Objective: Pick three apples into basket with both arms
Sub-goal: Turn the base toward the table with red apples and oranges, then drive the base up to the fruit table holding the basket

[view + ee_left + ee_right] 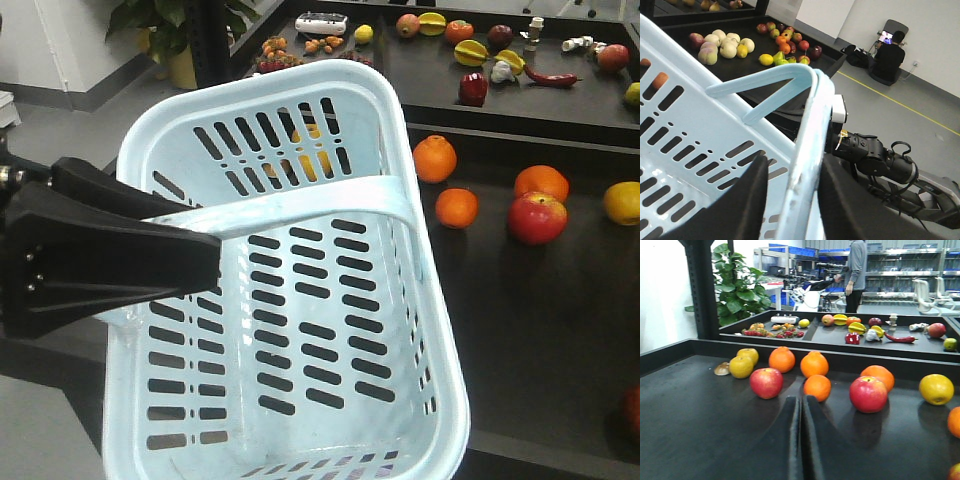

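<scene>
Found left gripper [790, 200] pinching basket [695, 135] handle. Found right gripper [801, 435] pressed together, empty, low over table [700, 430]; noted red apple [766, 382] ahead-left, second apple [868, 394] ahead-right, both apart.

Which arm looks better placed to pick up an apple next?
Right, probably. The right arm's fingers are empty, pressed together, and point across the table toward a red apple. The left arm's fingers grip the basket by its handle, so that arm is busy.
</scene>
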`<state>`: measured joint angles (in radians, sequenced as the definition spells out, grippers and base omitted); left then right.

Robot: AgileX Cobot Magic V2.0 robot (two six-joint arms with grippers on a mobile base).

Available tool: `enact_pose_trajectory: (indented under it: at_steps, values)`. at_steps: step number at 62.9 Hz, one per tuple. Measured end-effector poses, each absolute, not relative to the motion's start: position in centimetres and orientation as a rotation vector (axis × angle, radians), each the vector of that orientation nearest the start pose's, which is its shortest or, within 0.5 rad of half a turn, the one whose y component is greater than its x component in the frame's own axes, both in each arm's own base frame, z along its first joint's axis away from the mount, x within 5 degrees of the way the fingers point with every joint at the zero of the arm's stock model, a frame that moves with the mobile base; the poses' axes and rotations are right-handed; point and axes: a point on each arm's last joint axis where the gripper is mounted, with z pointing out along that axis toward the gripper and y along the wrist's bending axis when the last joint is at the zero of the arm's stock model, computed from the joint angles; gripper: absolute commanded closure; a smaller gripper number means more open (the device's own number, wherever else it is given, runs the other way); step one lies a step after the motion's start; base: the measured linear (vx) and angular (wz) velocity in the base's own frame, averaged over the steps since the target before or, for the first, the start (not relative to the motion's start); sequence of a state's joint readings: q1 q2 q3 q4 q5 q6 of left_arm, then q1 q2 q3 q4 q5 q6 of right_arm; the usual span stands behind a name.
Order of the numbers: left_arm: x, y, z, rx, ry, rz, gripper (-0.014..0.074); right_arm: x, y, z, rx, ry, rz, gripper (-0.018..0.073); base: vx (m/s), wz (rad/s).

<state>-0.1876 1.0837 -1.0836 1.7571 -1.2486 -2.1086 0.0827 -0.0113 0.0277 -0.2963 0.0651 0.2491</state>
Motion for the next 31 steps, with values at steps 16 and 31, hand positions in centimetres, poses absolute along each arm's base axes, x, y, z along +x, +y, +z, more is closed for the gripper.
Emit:
enact_pose_trajectory:
  at_steps: [16,31]
  values:
    - [16.1,-11.69,42.09,0.936,1.669,-1.298,0.0603,5.67,0.29,19.88,-0.086,1.56,0.014,0.0564,0.09,-0.14]
    - [16.1,-11.69,42.09,0.936,1.669,-1.298,0.0603,5.67,0.29,19.88,-0.086,1.56,0.014,0.0564,0.08,-0.18]
